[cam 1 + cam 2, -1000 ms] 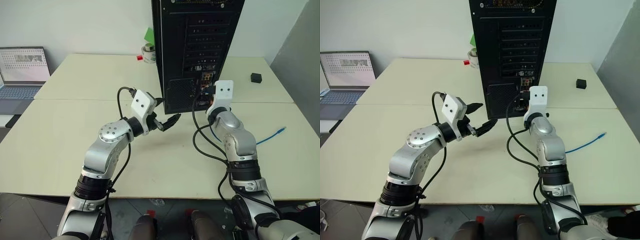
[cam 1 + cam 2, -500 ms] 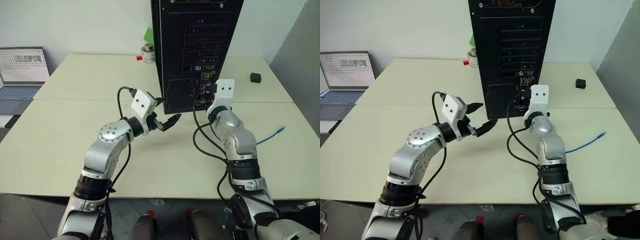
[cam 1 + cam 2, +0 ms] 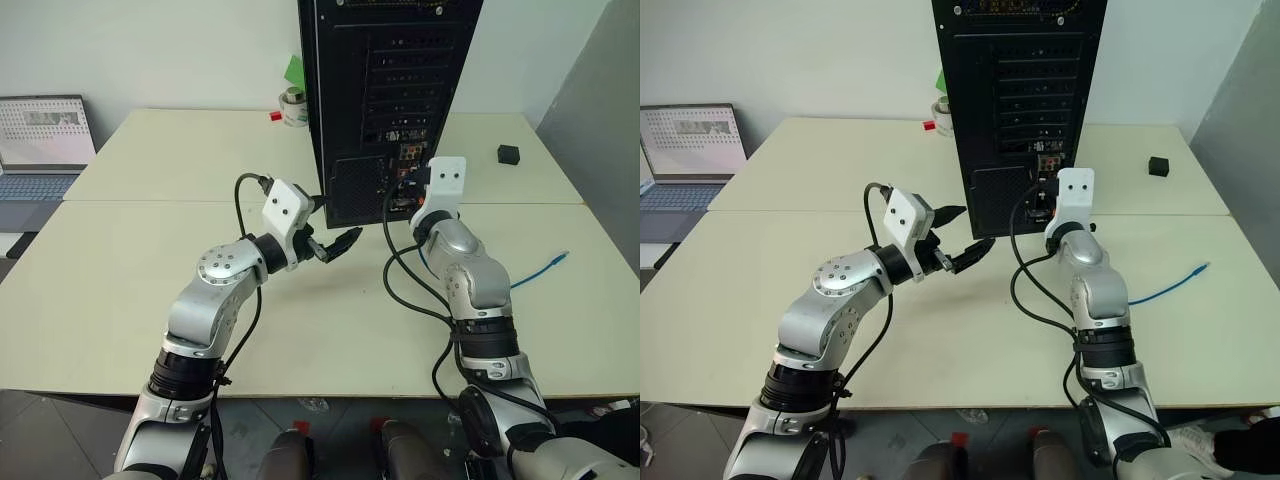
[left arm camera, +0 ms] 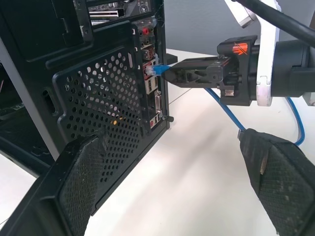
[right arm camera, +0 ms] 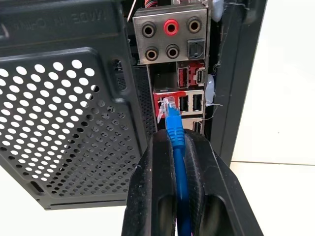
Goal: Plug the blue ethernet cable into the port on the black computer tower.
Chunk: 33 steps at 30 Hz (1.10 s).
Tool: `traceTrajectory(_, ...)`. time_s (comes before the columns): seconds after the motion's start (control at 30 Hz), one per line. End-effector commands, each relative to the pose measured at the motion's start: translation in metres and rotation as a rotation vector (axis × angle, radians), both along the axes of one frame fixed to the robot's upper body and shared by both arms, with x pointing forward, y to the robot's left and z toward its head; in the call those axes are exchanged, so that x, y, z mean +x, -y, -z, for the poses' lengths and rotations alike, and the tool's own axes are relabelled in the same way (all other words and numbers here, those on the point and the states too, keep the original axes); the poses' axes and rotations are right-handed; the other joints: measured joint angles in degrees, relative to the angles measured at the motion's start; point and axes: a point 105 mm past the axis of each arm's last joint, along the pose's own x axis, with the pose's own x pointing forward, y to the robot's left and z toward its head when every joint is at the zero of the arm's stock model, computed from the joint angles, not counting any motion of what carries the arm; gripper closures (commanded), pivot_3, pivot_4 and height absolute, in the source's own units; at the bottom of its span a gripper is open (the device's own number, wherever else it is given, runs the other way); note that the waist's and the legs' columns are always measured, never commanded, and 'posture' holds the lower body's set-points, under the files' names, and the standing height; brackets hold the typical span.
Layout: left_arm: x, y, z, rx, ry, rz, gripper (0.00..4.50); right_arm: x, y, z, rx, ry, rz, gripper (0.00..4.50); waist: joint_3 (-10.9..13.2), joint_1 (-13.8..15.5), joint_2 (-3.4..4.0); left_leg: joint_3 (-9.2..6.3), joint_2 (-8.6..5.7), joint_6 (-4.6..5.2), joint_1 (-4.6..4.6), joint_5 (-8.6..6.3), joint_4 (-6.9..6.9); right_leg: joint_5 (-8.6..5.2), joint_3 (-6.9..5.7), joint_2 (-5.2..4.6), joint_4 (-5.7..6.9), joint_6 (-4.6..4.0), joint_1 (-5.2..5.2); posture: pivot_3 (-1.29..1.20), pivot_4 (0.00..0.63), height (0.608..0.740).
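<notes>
wall (image 3: 150, 40): white, plain | table (image 3: 120, 260): cream, seam across its middle | laptop (image 3: 40, 140): open, far left | floor (image 3: 40, 430): dark grey | grey panel (image 3: 600, 120): far right

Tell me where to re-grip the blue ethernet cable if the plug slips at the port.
Probably on the blue boot just behind the clear plug, as the right hand pinches the blue ethernet cable now, coming straight at the black computer tower rear. The cord is floppy; only that stiff end steers the plug.

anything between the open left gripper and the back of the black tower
In the left wrist view, bare pale table lies between the open left gripper and the black metal computer tower; the right gripper holds the thin blue ethernet cable higher up.
</notes>
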Motion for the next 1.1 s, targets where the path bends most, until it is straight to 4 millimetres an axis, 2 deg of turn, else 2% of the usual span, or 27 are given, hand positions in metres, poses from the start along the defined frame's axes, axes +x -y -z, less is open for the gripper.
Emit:
traceTrajectory(0.03, -0.006, 0.004, -0.012, -0.003, 0.057, 0.024, 0.04, -0.004, -0.013, -0.024, -0.002, 0.084, -0.042, 4.5, 0.0, -0.15, 0.0, 0.0, 0.0, 0.0, 0.0, 0.0, 0.0, 0.0, 0.0, 0.0, 0.0, 0.0, 0.0, 0.0, 0.15, 0.74)
traceTrajectory(0.53, -0.006, 0.004, -0.012, -0.002, 0.059, 0.023, 0.04, -0.004, -0.012, -0.024, -0.002, 0.085, -0.022, 4.5, 0.0, -0.27, 0.0, -0.02, -0.01, 0.0, -0.01, 0.0, -0.01, 0.0, -0.01, 0.0, -0.01, 0.0, 0.0, 0.0, 0.15, 0.74)
traceTrajectory(0.83, -0.006, 0.004, -0.01, 0.0, 0.057, 0.021, 0.04, -0.014, 0.0, -0.022, -0.003, 0.067, -0.023, 4.5, 0.0, -0.2, 0.0, -0.03, -0.02, 0.0, -0.02, 0.0, -0.01, 0.0, -0.01, -0.01, -0.02, 0.0, 0.0, 0.0, 0.15, 0.74)
traceTrajectory(1.1, -0.006, 0.004, -0.011, 0.001, 0.06, 0.025, 0.04, -0.011, 0.0, -0.018, -0.002, 0.059, -0.011, 4.5, 0.0, -0.22, 0.0, -0.02, -0.02, 0.0, -0.02, 0.0, -0.02, 0.0, -0.01, -0.01, -0.02, 0.0, 0.0, 0.0, 0.15, 0.74)
